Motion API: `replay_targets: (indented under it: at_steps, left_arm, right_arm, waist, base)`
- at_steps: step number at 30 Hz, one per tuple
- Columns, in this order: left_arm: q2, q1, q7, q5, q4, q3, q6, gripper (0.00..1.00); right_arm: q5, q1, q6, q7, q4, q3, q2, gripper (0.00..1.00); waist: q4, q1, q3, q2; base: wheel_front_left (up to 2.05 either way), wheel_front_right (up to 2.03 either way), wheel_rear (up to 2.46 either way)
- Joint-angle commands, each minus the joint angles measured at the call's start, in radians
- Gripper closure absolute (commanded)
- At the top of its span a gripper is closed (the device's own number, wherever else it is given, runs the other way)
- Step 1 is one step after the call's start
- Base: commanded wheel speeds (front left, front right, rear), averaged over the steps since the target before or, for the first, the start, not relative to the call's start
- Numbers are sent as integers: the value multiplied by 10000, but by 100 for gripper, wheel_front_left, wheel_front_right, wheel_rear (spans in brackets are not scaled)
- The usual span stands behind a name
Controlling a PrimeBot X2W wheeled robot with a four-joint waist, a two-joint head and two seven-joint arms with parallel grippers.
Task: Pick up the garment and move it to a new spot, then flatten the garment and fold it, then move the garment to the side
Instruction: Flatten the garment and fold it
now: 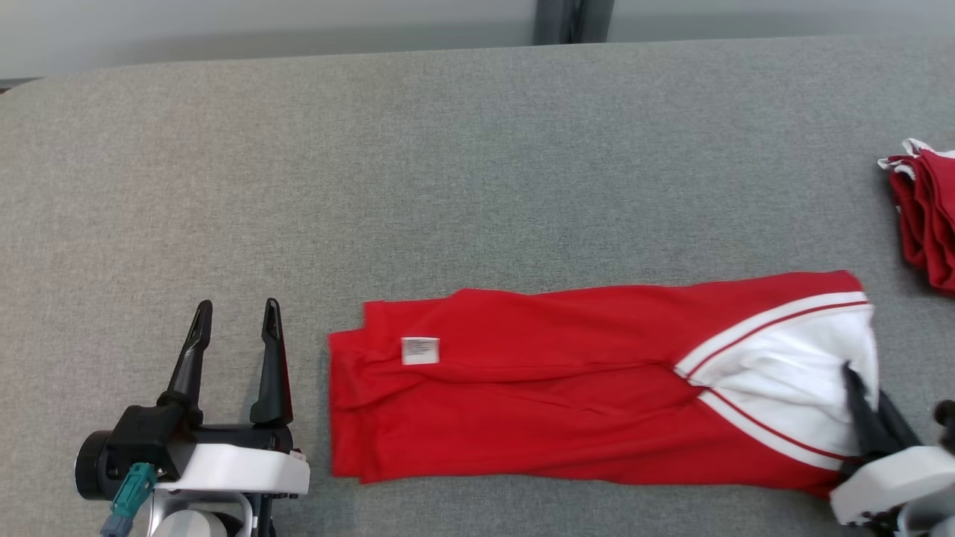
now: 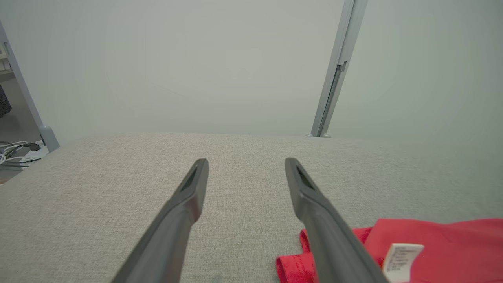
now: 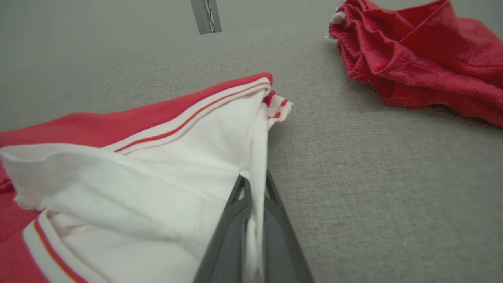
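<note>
At the garment [image 1: 559, 373] end, right gripper [image 3: 253, 181] jaws pinch a thin white fold I could lose lifting; left gripper [image 1: 239, 306] jaws stand spread.

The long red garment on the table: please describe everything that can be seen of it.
The long red garment of soft knit cloth lies flat, folded lengthwise and slightly creased, on the grey fabric table. Its right end has a white panel edged with white and red stripes; a small white label sits near its left end. The right tool is shut on the white edge.
</note>
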Motion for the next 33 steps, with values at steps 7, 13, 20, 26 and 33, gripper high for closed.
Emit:
replay_targets:
  at_steps: [7,13,20,26,33]
  left_arm:
    - [-19,124,-13,92,-26,75,-88,0]
    - [-21,143,-13,132,-4,43,-157,0]
    - [-39,-22,-13,122,89,-73,-251,0]
    - [-65,-203,-13,67,131,-193,-279,0]
    - [-114,-421,-13,-3,139,-405,-282,0]
  right_arm:
    - [-445,328,-27,-87,-922,-807,-268,100]
    - [-1012,83,-26,543,-3788,255,80,100]
    - [-840,-517,-26,1583,-5487,2357,887,100]
    - [-325,-1122,-26,1713,-4883,4278,1640,100]
    - [362,-1769,-26,1165,-2953,5520,1998,100]
  waist:
    - [-206,0,-164,-1]
    - [-355,0,-351,-1]
    - [-193,0,-409,-1]
    - [117,0,-358,-1]
    - [400,0,-155,-1]
  base:
    - [0,0,0]
    - [0,0,0]
    - [0,0,0]
    - [0,0,0]
    - [0,0,0]
